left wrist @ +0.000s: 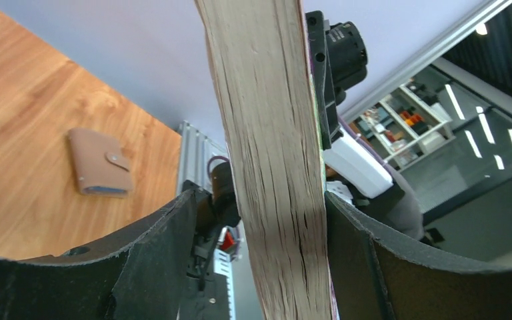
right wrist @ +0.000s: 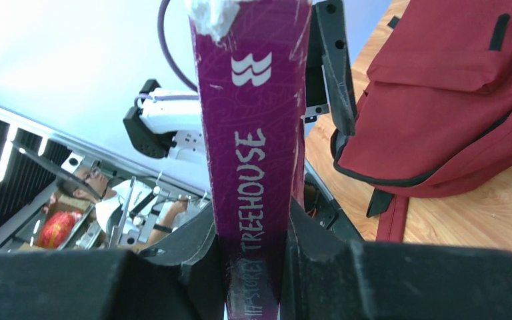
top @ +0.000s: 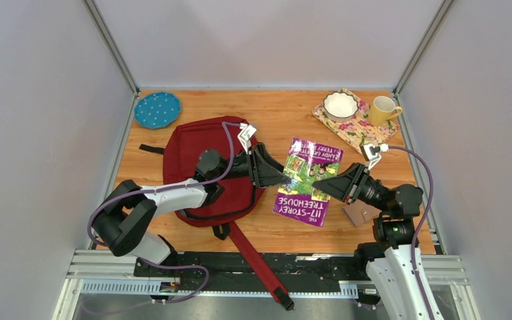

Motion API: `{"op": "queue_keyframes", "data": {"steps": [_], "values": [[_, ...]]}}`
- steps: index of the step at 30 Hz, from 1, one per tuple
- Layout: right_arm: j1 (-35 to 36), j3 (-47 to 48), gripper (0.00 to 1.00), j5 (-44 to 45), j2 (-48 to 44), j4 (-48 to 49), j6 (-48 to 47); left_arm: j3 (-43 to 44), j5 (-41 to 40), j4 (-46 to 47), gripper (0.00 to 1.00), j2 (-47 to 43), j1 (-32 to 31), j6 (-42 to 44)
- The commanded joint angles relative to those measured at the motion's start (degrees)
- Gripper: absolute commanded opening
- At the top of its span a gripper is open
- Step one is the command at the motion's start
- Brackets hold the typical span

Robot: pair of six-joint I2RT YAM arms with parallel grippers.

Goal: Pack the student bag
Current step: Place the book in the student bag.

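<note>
**Book Held Between Both Pincers, Beside the Bag**

1. Bag (top: 197, 157): lies flat on the left half of the table (top: 277, 113), under the left arm. One strap trails over the near edge. The right wrist view shows it as closed red fabric with a front pocket.
2. Book (top: 307, 183): purple cover, just right of the bag, spanning the space between the two arms.
3. Left pincer (top: 269, 171): straddles the page edge of the book. In the left wrist view one finger (left wrist: 373, 260) lies against the pages. The other finger (left wrist: 167, 247) stands clear, with a visible gap, so the pincer is partly open and not clamped.
4. Right pincer (top: 328, 184): closed on the spine side. In the right wrist view both fingers press the purple spine.
5. Other items: a tan wallet (top: 360, 213) lies on the table near the right arm. A blue plate (top: 157, 110) sits at the far left corner. A white bowl (top: 341, 105) rests on a floral cloth (top: 357, 130) at the far right, with a yellow mug (top: 383, 110) beside it.
</note>
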Motion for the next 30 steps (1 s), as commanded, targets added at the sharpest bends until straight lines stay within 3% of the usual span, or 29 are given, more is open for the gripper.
{"op": "queue_keyframes", "data": {"steps": [1, 5, 11, 14, 15, 16, 18, 19, 20, 22, 25, 26, 30], "values": [[0.7, 2.2, 0.0, -5.8, 0.6, 8.5, 0.8, 1.5, 3.2, 17.5, 0.76, 2.3, -0.2, -8.4], [1.2, 4.3, 0.0, -9.2, 3.5, 8.2, -2.2, 2.6, 4.9, 18.6, 0.76, 2.9, -0.2, -9.2], [2.7, 9.3, 0.0, -10.9, 6.8, -2.1, -10.9, 3.6, 6.9, 24.0, 0.76, 4.0, -0.1, -13.3], [3.2, 12.4, 0.0, -12.1, 8.7, -9.5, -17.4, 1.8, 8.2, 23.8, 0.64, 2.9, -0.1, -12.8], [3.4, 13.3, 0.0, -12.1, 9.2, -16.1, -22.5, 1.3, 8.3, 23.6, 0.57, 2.3, -0.2, -12.4], [3.5, 14.8, 0.0, -11.3, 9.8, -19.7, -24.7, 0.6, 8.5, 22.2, 0.39, 1.9, -0.2, -12.0], [3.6, 15.2, 0.0, -10.6, 10.7, -23.5, -27.1, 0.6, 9.0, 20.7, 0.25, 1.7, -0.1, -11.0], [3.6, 15.0, 0.0, -10.6, 11.0, -23.1, -27.0, 0.7, 9.6, 20.0, 0.09, 1.7, -0.1, -11.0], [3.6, 14.7, 0.0, -10.5, 11.1, -22.6, -26.8, 0.9, 9.8, 19.7, 0.02, 1.8, -0.1, -10.6], [3.6, 14.9, 0.04, -8.7, 11.8, -23.6, -28.1, 0.6, 10.1, 19.0, 0.0, 1.5, -0.2, -10.3], [3.6, 17.0, 0.35, -3.0, 13.3, -31.2, -32.0, -0.3, 9.5, 13.8, 0.0, -0.5, -0.2, -7.1], [3.6, 18.6, 0.57, -1.2, 13.5, -33.9, -35.2, -0.5, 9.3, 11.5, 0.0, -1.2, -0.1, -3.7], [3.6, 20.5, 0.84, 7.8, 13.2, -43.0, -37.9, -0.7, 5.9, -5.2, 0.0, -8.9, -0.1, 8.0]]}}
